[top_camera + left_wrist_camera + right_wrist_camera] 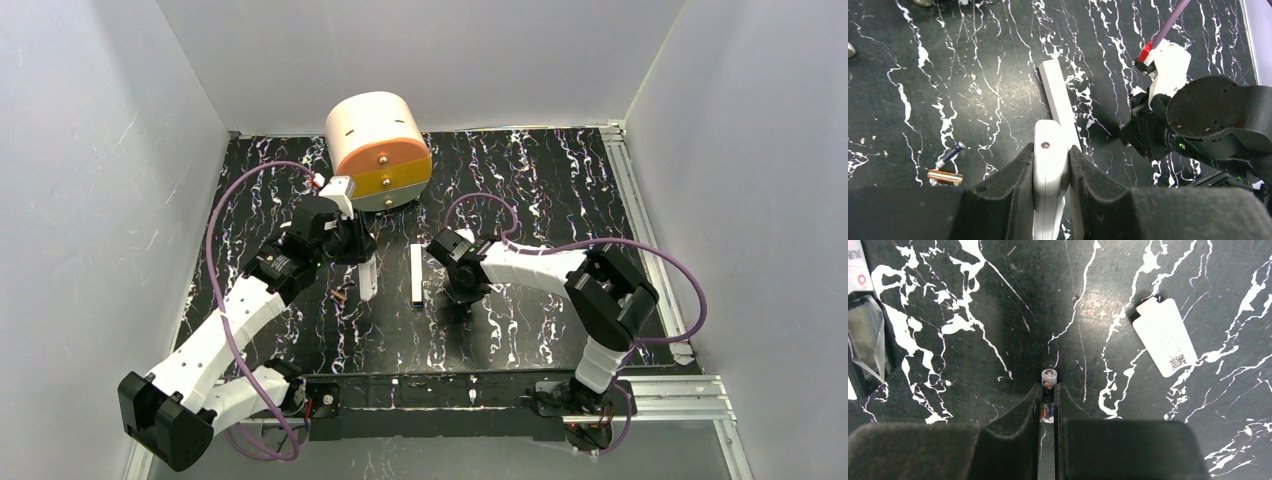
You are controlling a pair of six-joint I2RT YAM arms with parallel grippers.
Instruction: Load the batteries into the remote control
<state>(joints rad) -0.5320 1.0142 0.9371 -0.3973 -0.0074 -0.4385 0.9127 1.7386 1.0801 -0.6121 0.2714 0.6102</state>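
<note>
My left gripper [1050, 149] is shut on the white remote control [1050, 165], gripping its two long sides with one rounded end sticking out past the fingertips. In the top view the gripper [360, 258] holds the remote [368, 282] left of centre. Two batteries, one dark [950, 154] and one coppery [945, 176], lie on the table left of the remote, seen also in the top view [340, 295]. My right gripper [1048, 388] is shut on another small battery [1048, 376], whose silver end pokes out past the fingertips. In the top view the right gripper [460, 298] is low over the table centre.
A long narrow white bar [416, 275] lies between the grippers, just beyond the remote [1058, 95]. A small white-grey wedge piece [1164, 336] lies on the table right of my right gripper. A large cream and orange drum [378, 150] stands at the back. White walls enclose the table.
</note>
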